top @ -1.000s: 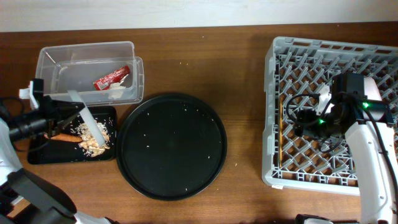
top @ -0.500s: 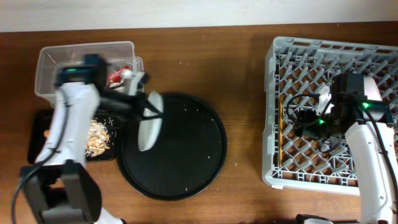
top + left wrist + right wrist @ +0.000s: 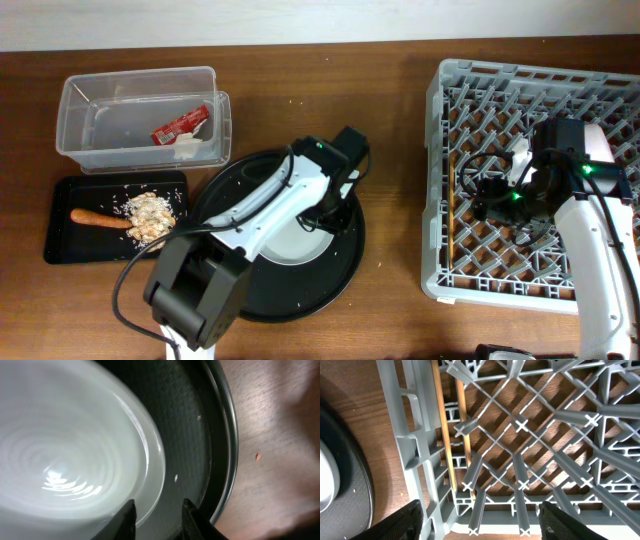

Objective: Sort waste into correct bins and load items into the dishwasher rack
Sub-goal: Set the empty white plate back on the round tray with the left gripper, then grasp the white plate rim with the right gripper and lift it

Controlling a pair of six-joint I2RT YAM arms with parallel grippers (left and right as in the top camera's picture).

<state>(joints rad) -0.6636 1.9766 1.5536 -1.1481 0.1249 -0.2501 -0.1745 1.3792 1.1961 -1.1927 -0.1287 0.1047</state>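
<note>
A pale green-white plate [image 3: 292,246] [image 3: 65,445] lies flat on the large round black serving tray [image 3: 250,280]. My left gripper [image 3: 328,214] [image 3: 157,506] hangs over the plate's right rim, open by a narrow gap; the rim runs beside the left finger [image 3: 127,521]. The clear tub [image 3: 100,120] holds the red wrapper [image 3: 180,123] and white tissue [image 3: 190,149]. The flat black tray [image 3: 70,240] holds the carrot [image 3: 92,216] and beige scraps [image 3: 150,215]. Two chopsticks [image 3: 452,215] [image 3: 445,445] lie in the grey rack [image 3: 540,90] [image 3: 415,435]. My right gripper [image 3: 498,196] [image 3: 485,520] hovers open over the rack's left side.
The round serving tray's rim [image 3: 227,435] stands close to my left gripper, with bare wooden table [image 3: 395,130] between it and the rack. The rack's upright pegs [image 3: 520,425] stand right below my right gripper. A wall runs along the table's far edge.
My left arm swung right from the flat black tray to the round tray with the plate held on edge. The plate now lies flat and the jaws have parted. My right arm stayed still.
</note>
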